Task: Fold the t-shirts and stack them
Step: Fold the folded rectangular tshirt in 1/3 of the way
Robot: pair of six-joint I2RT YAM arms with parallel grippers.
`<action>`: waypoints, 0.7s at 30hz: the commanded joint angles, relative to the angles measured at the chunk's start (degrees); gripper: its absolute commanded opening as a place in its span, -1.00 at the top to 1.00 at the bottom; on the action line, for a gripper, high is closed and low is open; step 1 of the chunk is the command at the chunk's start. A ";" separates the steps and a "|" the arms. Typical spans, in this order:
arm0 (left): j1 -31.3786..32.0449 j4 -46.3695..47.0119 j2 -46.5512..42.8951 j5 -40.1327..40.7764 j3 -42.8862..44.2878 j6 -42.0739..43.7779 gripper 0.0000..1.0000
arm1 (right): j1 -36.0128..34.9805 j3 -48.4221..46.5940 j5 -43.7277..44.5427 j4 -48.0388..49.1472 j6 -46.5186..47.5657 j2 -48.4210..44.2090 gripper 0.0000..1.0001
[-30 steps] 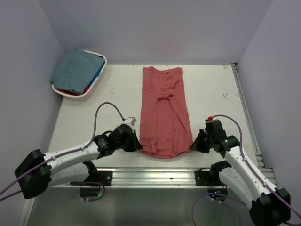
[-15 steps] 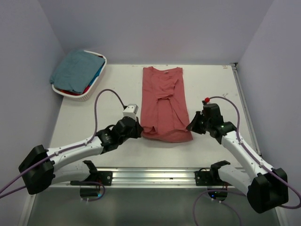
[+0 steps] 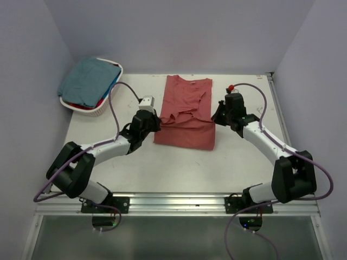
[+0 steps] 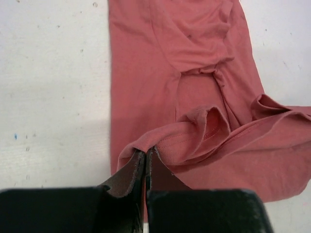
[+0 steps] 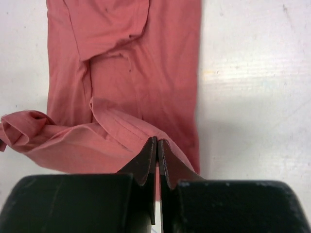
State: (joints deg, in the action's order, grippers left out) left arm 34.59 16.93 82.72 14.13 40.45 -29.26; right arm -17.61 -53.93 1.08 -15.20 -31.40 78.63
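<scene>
On the white table (image 3: 179, 168), the red shirt (image 3: 187, 97) lay at centre, its hem doubled back toward twelve o'clock; the left gripper (image 3: 159, 123) and right gripper (image 3: 214, 120) each pinched a hem corner.

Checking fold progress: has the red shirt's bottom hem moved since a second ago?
Yes. The left hand and right hand carried the hem of the red shirt away from the near-edge rail, toward its collar.

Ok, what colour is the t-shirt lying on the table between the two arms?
The t-shirt is a plain faded brick-red, seen best in the left wrist view.
</scene>
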 commanded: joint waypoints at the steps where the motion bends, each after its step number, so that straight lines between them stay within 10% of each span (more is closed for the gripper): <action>1: -2.76 8.99 4.11 -4.45 5.51 2.54 1.00 | 0.47 -4.69 2.70 4.82 2.39 4.23 1.00; 21: -12.08 9.00 23.25 -16.32 20.71 3.06 1.00 | 5.47 -17.77 0.24 6.85 4.06 17.86 1.00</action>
State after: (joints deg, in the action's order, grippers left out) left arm 24.51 22.81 102.63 0.14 56.64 -27.79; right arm -13.80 -66.32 1.76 -11.31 -28.64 93.56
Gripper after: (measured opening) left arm 0.012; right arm 0.014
